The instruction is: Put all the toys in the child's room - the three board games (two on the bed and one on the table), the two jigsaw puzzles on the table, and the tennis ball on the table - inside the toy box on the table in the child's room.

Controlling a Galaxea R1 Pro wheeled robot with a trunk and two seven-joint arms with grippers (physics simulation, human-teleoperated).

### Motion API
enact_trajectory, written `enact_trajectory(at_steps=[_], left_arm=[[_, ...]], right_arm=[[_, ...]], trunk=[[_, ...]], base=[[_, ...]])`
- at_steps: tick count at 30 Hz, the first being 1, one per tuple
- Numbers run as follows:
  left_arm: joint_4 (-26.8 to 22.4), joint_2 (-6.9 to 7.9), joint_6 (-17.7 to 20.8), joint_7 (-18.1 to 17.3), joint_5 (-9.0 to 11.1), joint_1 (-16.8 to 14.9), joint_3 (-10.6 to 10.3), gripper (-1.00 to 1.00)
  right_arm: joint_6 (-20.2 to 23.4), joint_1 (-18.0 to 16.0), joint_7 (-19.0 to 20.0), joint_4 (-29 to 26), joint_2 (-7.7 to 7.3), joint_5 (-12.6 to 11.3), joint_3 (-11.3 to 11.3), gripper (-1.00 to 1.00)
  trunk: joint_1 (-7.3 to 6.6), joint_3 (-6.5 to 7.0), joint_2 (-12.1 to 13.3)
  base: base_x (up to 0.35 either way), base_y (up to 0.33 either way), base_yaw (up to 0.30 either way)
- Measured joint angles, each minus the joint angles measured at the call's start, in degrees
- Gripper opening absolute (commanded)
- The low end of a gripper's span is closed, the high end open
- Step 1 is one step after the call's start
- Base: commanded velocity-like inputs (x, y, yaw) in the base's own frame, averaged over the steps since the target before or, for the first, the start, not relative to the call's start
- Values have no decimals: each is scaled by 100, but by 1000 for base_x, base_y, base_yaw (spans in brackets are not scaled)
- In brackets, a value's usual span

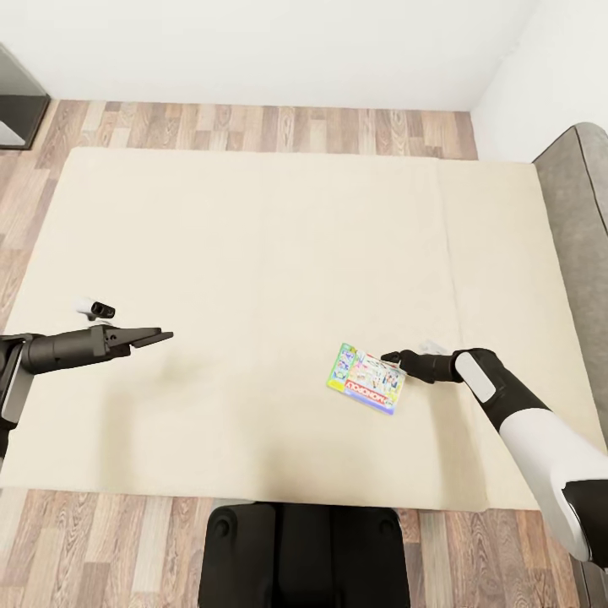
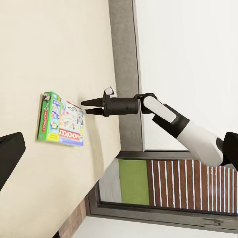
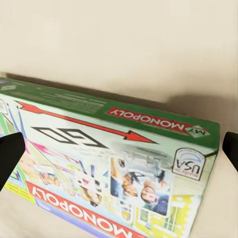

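Close to my right gripper, my right wrist view gives the detail the other views lack: the Monopoly board game lies flat just ahead, its green edge reading MONOPOLY, a red arrow and GO across its face, and my two dark fingertips stand wide apart at either side of the picture, clear of the box.

From my head view, the Monopoly box lies on the beige mattress of the bed, towards my right side, and my right gripper's tips sit just at its near corner; whether they touch it I cannot tell. My right arm reaches in low from the right, forearm bent inward across the mattress.

My left wrist view looks across the bed and shows the right gripper side-on, jaws parted and nothing between them, pointing at the box, with the grey headboard and a window frame beyond.

My left gripper hovers well apart to the left, stretched level over the mattress, holding nothing; its fingers stand wide apart.

Beyond the bed lies wood-plank floor and white wall.
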Motion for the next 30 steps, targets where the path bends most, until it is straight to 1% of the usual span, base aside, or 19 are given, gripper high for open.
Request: enact_trajectory(at_steps=[16, 30], left_arm=[[0, -1, 0, 0, 0, 0, 0, 100], [0, -1, 0, 0, 0, 0, 0, 100]], right_arm=[[-3, 0, 0, 0, 0, 5, 0, 100], [-11, 0, 0, 0, 0, 5, 0, 100]], trunk=[[0, -23, 0], [0, -94, 0]], base=[[0, 0, 0], [0, 0, 31]])
